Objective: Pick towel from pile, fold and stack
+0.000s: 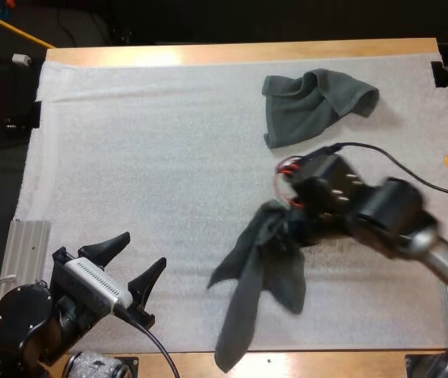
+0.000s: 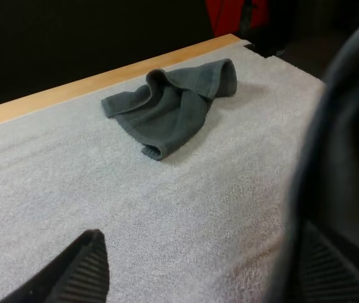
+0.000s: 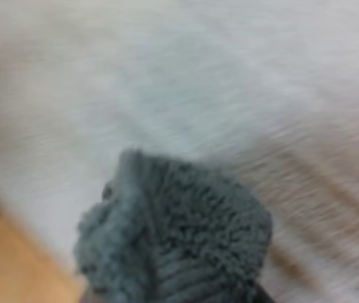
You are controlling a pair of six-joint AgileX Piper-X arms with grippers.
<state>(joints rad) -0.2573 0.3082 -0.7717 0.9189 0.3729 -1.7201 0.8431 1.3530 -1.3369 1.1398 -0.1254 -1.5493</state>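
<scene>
A dark grey-green towel hangs from my right gripper, which is shut on its upper end above the mat's near middle; the cloth trails down toward the table's front edge. Close up, a bunched bit of that towel sits right at the gripper. A second crumpled towel lies on the mat at the far right, and it is the crumpled towel ahead of my left gripper. My left gripper stands open at the near left, its fingers apart over bare mat.
The white mat covers most of the wooden table. A ribbed metal plate lies at the table's left side beside my left arm.
</scene>
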